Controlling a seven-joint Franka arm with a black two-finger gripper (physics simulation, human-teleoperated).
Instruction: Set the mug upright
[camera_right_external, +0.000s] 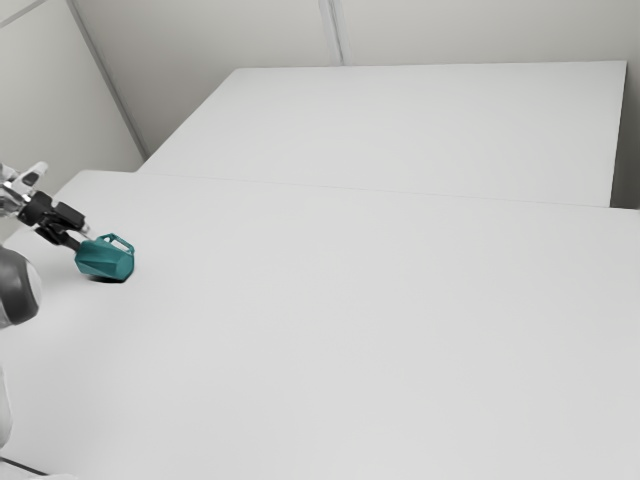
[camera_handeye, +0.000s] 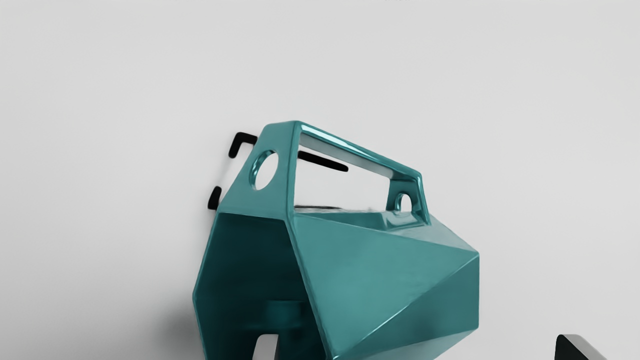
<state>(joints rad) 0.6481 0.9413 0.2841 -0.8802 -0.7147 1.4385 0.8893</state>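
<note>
My hand (camera_right_external: 82, 238) is open, its fingers wide apart. One finger (camera_handeye: 266, 348) shows against the dark mouth of the teal mug (camera_handeye: 380, 265); the other stands past the mug's base, apart from it. I can't tell whether the first touches. The mug lies on its side at my fingertips, on the white desk (camera_right_external: 350, 330), its handle (camera_handeye: 357, 147) upward.
</note>
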